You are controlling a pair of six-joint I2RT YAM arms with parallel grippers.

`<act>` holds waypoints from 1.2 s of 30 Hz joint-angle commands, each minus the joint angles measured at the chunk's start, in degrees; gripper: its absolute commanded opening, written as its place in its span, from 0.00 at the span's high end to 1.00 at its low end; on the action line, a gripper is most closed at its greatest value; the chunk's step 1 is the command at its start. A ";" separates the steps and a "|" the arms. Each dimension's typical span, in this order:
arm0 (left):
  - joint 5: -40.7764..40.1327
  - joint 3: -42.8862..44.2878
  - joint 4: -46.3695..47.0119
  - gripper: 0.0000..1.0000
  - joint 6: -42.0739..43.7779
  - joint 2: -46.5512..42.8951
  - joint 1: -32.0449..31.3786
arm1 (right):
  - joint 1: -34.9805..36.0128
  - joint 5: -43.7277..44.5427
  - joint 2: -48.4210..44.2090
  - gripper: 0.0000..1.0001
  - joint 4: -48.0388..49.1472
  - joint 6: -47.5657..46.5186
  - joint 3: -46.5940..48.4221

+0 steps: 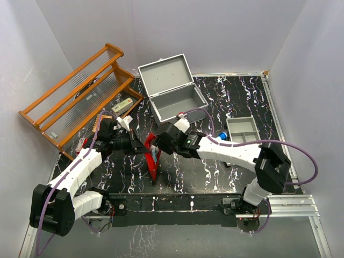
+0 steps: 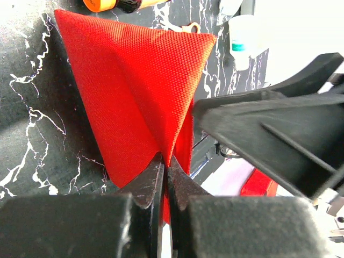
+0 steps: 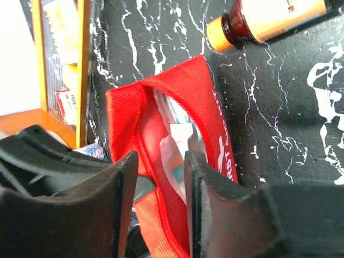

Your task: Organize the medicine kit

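The medicine kit (image 1: 174, 94), a grey metal box, stands open at the back centre with its lid raised. A red fabric pouch (image 1: 152, 157) stands on edge on the black table in front of it. My left gripper (image 1: 142, 148) is shut on a fold of the pouch's fabric (image 2: 134, 86), with its fingertips (image 2: 156, 172) pinching it. My right gripper (image 1: 159, 142) is open, its jaws either side of the pouch's unzipped mouth (image 3: 161, 123). Clear plastic packets (image 3: 174, 148) show inside the pouch.
A wooden rack (image 1: 80, 94) with small packets stands at the back left. A shallow grey divided tray (image 1: 243, 130) sits at the right. An orange bottle (image 3: 269, 19) lies beyond the pouch, also in the left wrist view (image 2: 107, 4). A small white bottle (image 2: 242, 40) stands nearby.
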 commanded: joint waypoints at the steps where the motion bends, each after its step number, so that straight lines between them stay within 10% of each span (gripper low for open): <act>1: 0.67 1.70 -0.56 1.00 1.39 -1.66 -0.24 | -0.04 4.76 -7.58 0.58 1.44 -7.50 0.03; 18: 0.95 2.49 -2.75 1.00 1.95 -1.59 -0.23 | -12.67 -6.22 -18.13 0.44 3.41 -53.24 -14.21; 36: 0.52 2.58 -3.92 1.00 2.24 -2.35 -0.21 | -15.06 -10.84 -2.42 0.41 3.56 -62.03 -13.23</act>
